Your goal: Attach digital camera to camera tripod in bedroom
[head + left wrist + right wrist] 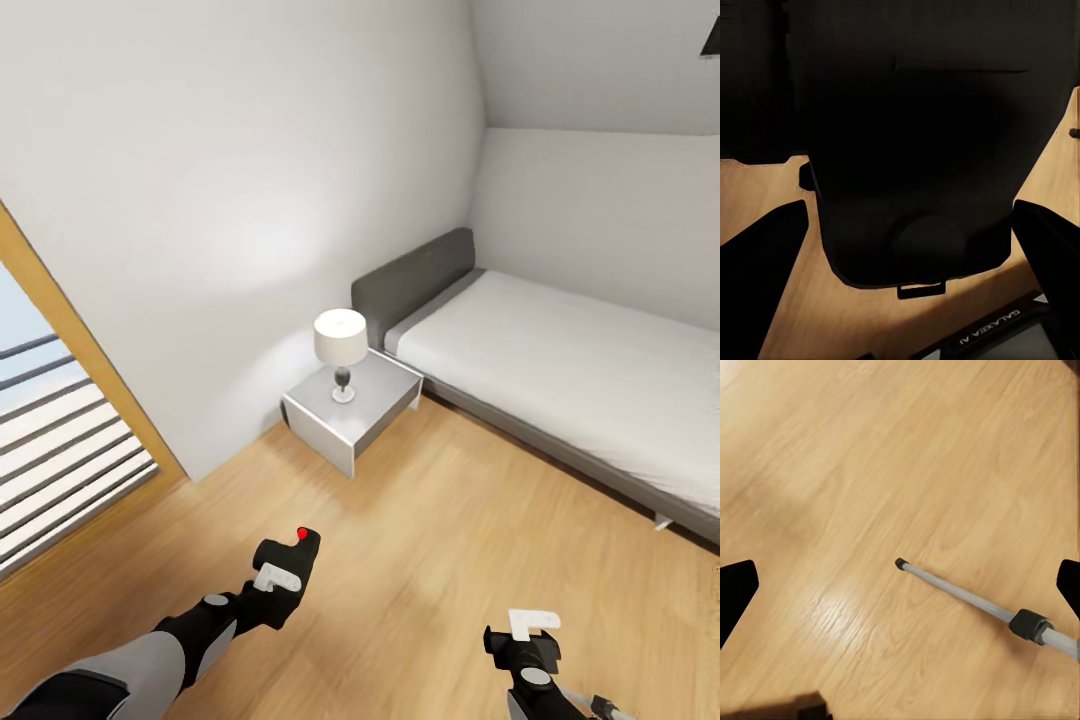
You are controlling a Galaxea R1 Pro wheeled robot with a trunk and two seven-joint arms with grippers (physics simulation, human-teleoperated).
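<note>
- Left gripper (pixel 283 575) low in head view, clamped on the digital camera (pixel 290 550); black body, red button up top.
- Left wrist view: digital camera body (pixel 922 150) sits right between the two dark fingers (pixel 761 262), blocking most of the wood floor (pixel 810 300) behind it.
- Right gripper (pixel 528 628) at bottom right of head view, holding nothing; in right wrist view its fingertips (pixel 735 592) sit far apart at the frame edges, so jaws are apart.
- Camera tripod: one silver leg (pixel 967 594) with black foot and black joint slants up from the floor (pixel 870 472) under the right gripper, not touching it. A bit of the same leg (pixel 605 707) pokes out at the bottom edge of head view by the right arm. Rest of tripod cut off.
- Bedroom: light plank floor (pixel 420 540), pale walls.
- Grey bed (pixel 570 370) with white mattress along far right wall.
- White bedside table (pixel 350 405) just beside the bed head, in the corner; lamp (pixel 341 350) with white shade stands on it.
- Wood-framed window with slats (pixel 60 450) at left.
</note>
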